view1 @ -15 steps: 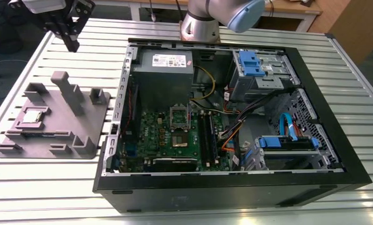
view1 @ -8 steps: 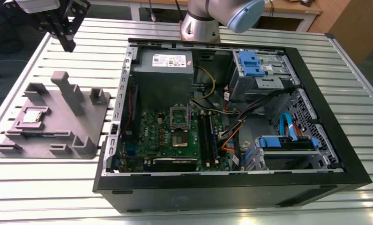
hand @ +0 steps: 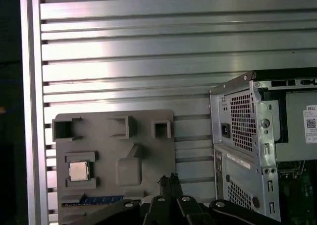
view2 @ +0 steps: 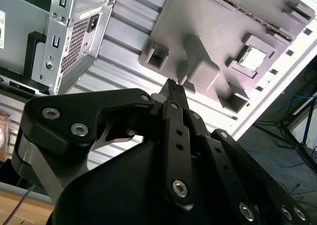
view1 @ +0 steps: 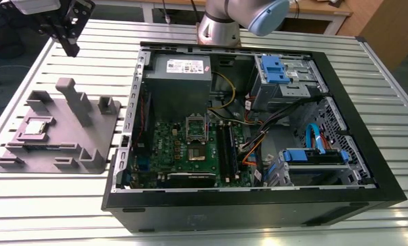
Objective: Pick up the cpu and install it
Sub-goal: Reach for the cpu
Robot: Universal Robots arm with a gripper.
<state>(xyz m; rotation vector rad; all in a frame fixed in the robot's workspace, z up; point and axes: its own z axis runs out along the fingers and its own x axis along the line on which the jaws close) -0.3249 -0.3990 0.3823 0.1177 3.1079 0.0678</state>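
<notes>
While the cpu [view1: 36,126] lies flat, silvery top up, in a square recess of the grey holder tray [view1: 87,148], which judging by its raised blocks keeps it from sliding, the gripper [view1: 72,50] hangs high above the tray's far end, well apart from the chip. Its 2 fingers are drawn together with nothing between them, as both wrist views show [view2: 173,84] [hand: 168,178]. The tray sits on the bench [view1: 54,205] just beside the open computer case [view1: 368,179], whose motherboard [view1: 169,148] faces up, apparently ready for installation.
</notes>
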